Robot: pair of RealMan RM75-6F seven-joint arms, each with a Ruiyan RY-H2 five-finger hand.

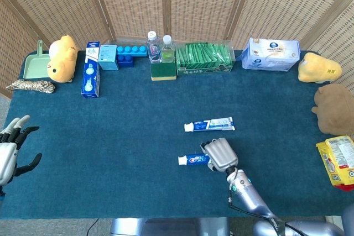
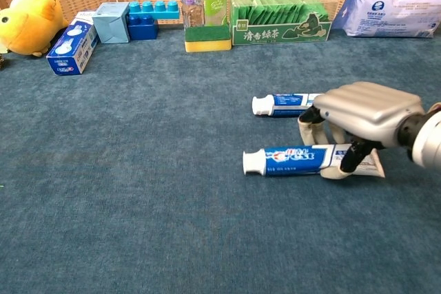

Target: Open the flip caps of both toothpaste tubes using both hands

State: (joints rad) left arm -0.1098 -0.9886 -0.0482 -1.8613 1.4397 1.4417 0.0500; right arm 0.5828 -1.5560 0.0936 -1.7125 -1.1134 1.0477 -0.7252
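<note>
A staged test setup rather than a home: a bench (image 1: 110,136) covered in dark teal carpet, backed by woven wicker screens (image 1: 166,4), with unrelated household goods and plush toys (image 1: 62,58) lined along its edges.

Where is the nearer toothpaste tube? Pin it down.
In the chest view the nearer toothpaste tube lies right of centre on the mat, cap pointing left, under the right hand, just in front of the other tube.

You had two toothpaste tubes (image 1: 209,124) (image 1: 194,160), two bottles (image 1: 152,46) (image 1: 167,48) and three plush toys (image 1: 61,58) (image 1: 318,68) (image 1: 334,109). Two hands (image 1: 220,155) (image 1: 8,153) were present.
</note>
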